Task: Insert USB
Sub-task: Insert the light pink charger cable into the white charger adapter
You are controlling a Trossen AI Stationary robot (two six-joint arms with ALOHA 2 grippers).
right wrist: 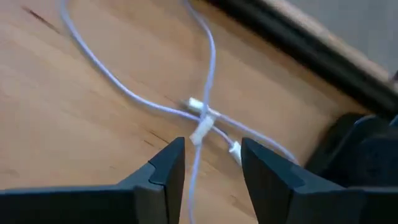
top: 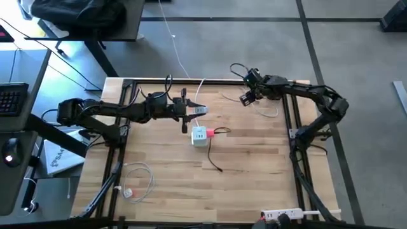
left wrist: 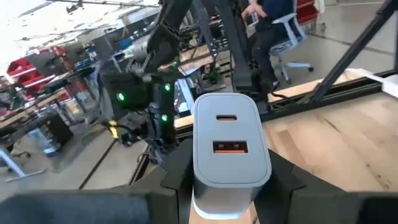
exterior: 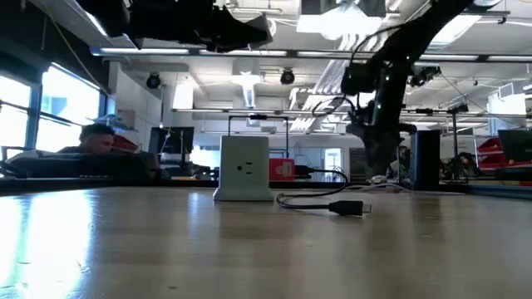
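My left gripper [top: 191, 114] reaches to the table's middle, shut on a small white charger [left wrist: 229, 146] whose port face shows two sockets. Just nearer the front edge, a white cube [top: 199, 137] stands on the wood. A red-pink plug [top: 210, 132] lies against the cube's right side, and its thin black cable [top: 216, 164] trails toward the front. My right gripper [right wrist: 211, 165] hovers open at the far right, over a crossed white cable [right wrist: 202, 118] lying on the table; its fingers stand on either side of that cable. My left gripper pinches the white charger by its two opposite side walls [left wrist: 200, 180], one finger on each. The fingers lie level and point toward the table's right. The port face [left wrist: 230, 130] looks toward the wrist. The charger is lifted clear of the table.
A coiled white cable [top: 137, 180] lies at the front left and a white power strip [top: 283, 215] at the front right edge. Black frame rails [top: 289, 114] run along the table's sides. People sit in the room beyond the table [exterior: 100, 143].
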